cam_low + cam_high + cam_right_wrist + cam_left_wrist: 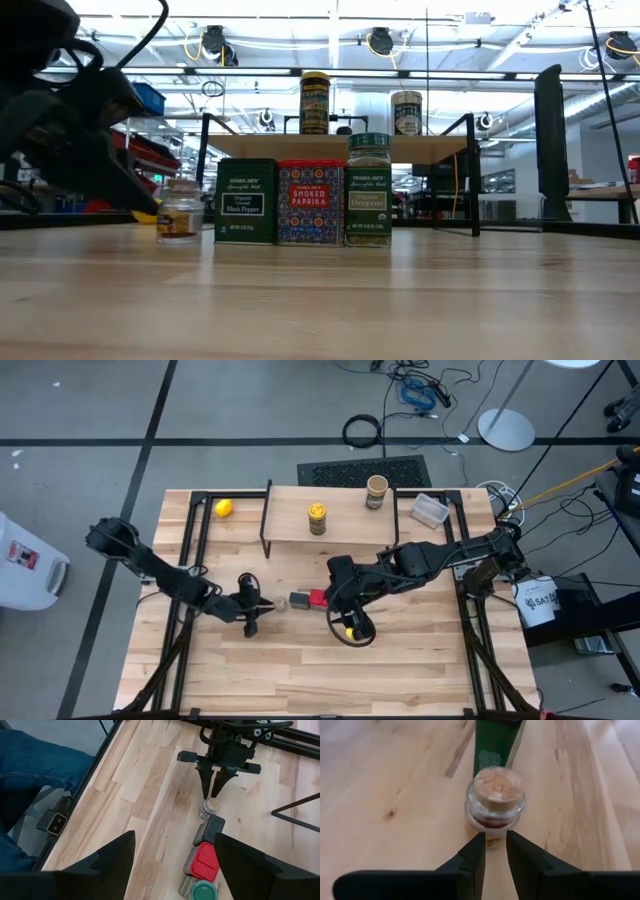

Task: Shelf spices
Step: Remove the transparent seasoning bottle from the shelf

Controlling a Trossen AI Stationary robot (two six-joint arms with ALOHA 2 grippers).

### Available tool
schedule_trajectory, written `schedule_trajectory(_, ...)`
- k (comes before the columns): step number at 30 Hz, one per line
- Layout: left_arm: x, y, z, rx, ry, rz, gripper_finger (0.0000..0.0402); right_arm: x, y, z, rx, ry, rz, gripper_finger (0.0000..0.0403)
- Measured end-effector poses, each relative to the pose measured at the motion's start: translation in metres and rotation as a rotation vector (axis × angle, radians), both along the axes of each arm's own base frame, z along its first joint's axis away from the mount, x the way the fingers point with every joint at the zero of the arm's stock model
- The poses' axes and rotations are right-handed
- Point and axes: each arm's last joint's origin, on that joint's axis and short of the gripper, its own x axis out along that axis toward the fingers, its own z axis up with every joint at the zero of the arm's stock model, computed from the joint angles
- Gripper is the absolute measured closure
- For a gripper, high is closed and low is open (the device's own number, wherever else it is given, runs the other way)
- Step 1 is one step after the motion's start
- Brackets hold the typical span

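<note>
Nearest camera: in the low view you get the bare table up front, then a row at frame centre: tiny cork-topped jar, dark green box, red paprika tin, green-lidded oregano jar, the last three side by side and upright.
Left gripper: left wrist view puts its fingers almost together, tips just short of the tiny jar's base; you can't tell if they touch it. High view has the left gripper lower left of centre.
Right gripper: right wrist view shows its fingers spread wide, nothing between them, hovering over the row; high view places the right gripper lower centre.
Shelf: shelf sits upper centre in the high view, carrying the yellow-lidded jar and tan-topped jar; only the low view shows their labels.
High view: lemon-like ball upper left, clear tub upper right.
Right wrist only: a person's jeans at upper left.
</note>
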Motion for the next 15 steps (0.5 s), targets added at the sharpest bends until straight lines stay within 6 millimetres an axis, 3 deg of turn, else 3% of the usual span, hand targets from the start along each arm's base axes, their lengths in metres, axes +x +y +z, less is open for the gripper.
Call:
schedule_trajectory(8,0.014,-0.003,0.006,-0.014,-0.023,-0.035,0.0317,0.0,-0.001,0.0,0.002,0.0,-0.006,0.0145)
schedule_trajectory(15,0.012,-0.002,0.015,-0.014,-0.039,-0.062,0.0317,-0.002,-0.005,-0.002,-0.007,0.037,-0.019,0.0145)
